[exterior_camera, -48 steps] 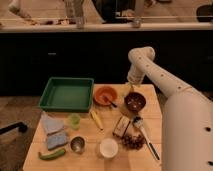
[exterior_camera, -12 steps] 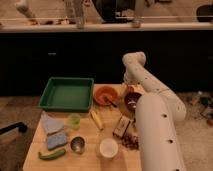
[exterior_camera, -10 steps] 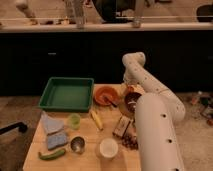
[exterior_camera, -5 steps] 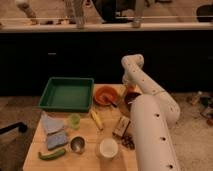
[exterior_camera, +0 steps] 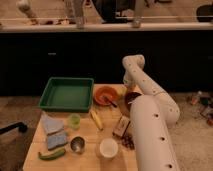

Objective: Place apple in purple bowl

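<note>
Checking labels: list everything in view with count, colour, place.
green tray: one, green, back left
orange bowl: one, orange, right of tray
purple bowl: one, dark purple, right of orange bowl
banana: one, yellow, centre
small cup: one, pale green, left of banana
cloth pile: one, blue-grey, front left
green vegetable: one, green, front-left edge
metal cup: one, silver, front
white cup: one, white, front centre
packet: one, brown, right of banana
grapes: one cluster, dark, by white cup
table: one, light wood
apple: none made out
arm: one, white, bottom right
hand: one, by purple bowl's left rim
</note>
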`<state>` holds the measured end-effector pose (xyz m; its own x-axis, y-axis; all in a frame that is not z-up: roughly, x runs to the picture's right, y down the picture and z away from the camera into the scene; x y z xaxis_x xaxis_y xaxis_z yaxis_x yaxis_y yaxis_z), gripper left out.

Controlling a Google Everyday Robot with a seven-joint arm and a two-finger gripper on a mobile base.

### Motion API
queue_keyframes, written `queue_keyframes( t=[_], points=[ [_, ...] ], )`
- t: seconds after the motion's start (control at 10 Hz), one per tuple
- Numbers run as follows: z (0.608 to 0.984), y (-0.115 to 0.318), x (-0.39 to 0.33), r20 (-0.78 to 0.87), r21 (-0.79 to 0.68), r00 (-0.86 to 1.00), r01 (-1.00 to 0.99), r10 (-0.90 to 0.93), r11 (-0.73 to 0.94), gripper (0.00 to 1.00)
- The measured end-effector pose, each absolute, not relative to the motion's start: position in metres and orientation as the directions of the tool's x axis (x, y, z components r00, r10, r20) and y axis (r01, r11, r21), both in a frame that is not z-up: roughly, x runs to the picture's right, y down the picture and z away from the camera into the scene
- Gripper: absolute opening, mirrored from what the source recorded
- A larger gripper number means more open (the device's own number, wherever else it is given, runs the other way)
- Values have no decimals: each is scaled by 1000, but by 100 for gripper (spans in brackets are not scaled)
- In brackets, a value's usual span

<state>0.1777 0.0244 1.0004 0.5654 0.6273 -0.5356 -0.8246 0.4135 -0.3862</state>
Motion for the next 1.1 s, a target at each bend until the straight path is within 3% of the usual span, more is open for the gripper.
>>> queue_keyframes(
  t=[0.1,0.3,1.1],
  points=[
    [999,22,177,-532,-387,568,-823,629,416,7],
    [995,16,178,-521,-384,572,-820,634,424,0],
    [970,-18,183,-476,-355,578,-816,662,457,0]
  ],
)
